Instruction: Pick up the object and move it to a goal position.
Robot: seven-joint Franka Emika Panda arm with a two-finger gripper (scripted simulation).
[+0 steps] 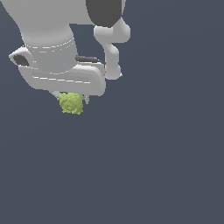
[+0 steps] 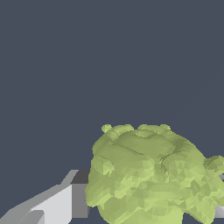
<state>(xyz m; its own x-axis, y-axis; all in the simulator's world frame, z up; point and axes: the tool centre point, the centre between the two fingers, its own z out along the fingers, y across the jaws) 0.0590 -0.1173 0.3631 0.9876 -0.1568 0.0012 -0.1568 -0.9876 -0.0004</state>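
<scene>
The object (image 1: 71,103) is a small yellow-green, bumpy, roundish lump. In the exterior view it sits right under the white gripper (image 1: 71,99), between the two short fingers, whose tips barely show on either side of it. In the wrist view the object (image 2: 148,175) fills the space between the fingers; one grey-white finger (image 2: 65,203) presses against its side and a sliver of the other shows on the opposite side. The gripper is shut on the object.
The white arm and hand (image 1: 61,65) fill the upper part of the exterior view's left. All around is a plain dark blue-grey surface (image 1: 157,166) with no other objects in view.
</scene>
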